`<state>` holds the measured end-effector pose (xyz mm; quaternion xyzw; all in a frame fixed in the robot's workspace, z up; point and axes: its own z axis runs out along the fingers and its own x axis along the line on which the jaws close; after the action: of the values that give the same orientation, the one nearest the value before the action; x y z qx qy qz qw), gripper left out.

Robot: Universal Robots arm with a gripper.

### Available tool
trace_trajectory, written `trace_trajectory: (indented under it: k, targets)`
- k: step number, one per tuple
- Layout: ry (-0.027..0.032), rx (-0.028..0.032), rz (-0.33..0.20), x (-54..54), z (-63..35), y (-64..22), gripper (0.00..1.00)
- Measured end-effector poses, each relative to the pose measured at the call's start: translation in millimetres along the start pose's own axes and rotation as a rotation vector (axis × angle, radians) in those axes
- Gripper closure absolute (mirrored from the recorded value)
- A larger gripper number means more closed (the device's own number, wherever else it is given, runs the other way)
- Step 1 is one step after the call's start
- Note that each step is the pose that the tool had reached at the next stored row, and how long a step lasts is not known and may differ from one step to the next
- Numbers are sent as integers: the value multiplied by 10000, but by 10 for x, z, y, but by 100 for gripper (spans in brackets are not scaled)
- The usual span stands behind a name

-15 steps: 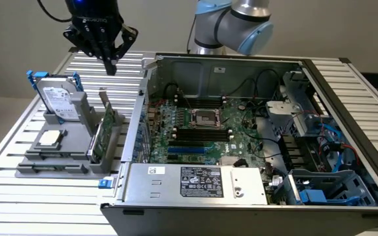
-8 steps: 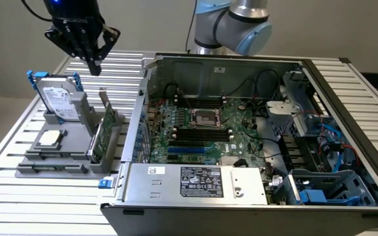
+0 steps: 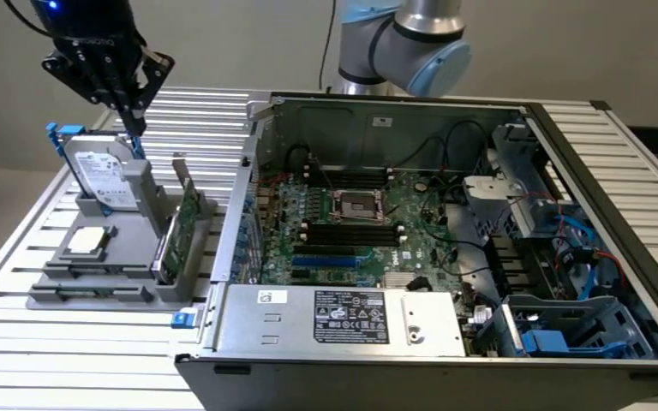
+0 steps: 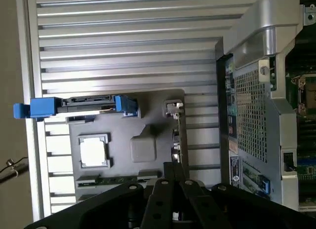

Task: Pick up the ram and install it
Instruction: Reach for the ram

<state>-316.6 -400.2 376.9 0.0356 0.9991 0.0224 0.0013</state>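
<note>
**Ram seated in its holder, closed hand raised above**

The ram (image 4: pixel 111 179) is seen edge-on as a thin dark strip with specks of green. It is seated in a slot of the grey holder (image 4: pixel 153 115), just beside the square processor chip (image 4: pixel 94 151), on the side away from the hard drive (image 4: pixel 84 104) in its blue caddy.

The hand (image 3: pixel 136 135) is held above the holder, with its fingers pressed together and nothing gripped between them. In the exterior view it is placed over the hard drive's end of the holder, and the ram is not touched.

An upright expansion card (image 3: pixel 184 210) is stood along the holder's edge on the exterior view's right, between the ram's slot and the open computer case (image 3: pixel 397 116). The case's wall is found just beside the holder.

Bare slats of the tabletop (image 3: pixel 9 342) are seen in front of the holder and beyond it. The tabletop's edge is near the holder on the exterior view's left.
</note>
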Motion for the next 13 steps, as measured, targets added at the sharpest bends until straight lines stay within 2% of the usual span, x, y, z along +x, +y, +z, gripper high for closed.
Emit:
trace_trajectory:
  k: [7, 13]
  targets:
    - [5, 1, 0, 283, 61, -96, 89]
    - [13, 1, 0, 426, 100, -214, 89]
